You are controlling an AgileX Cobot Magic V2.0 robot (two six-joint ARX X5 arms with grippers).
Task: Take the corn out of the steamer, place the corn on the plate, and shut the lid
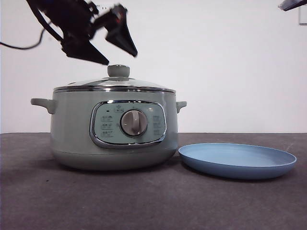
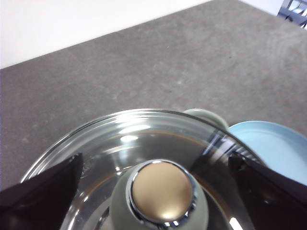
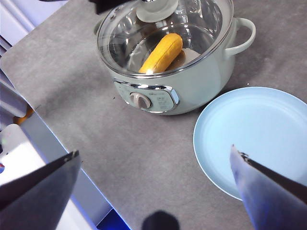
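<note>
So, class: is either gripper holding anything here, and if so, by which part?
Nothing is held. The left gripper hangs open above the lid's knob, jaws either side, not touching it. The right gripper is open above the table, empty.

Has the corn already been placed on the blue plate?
No, the corn lies inside the steamer under the lid; the plate is bare.

Even bright light, glare streaks on the glass lid, near jaws blurred in both wrist views

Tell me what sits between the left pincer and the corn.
The lid: the left pincer hangs open above its knob, and the right wrist view shows the corn under the glass inside the steamer.
</note>
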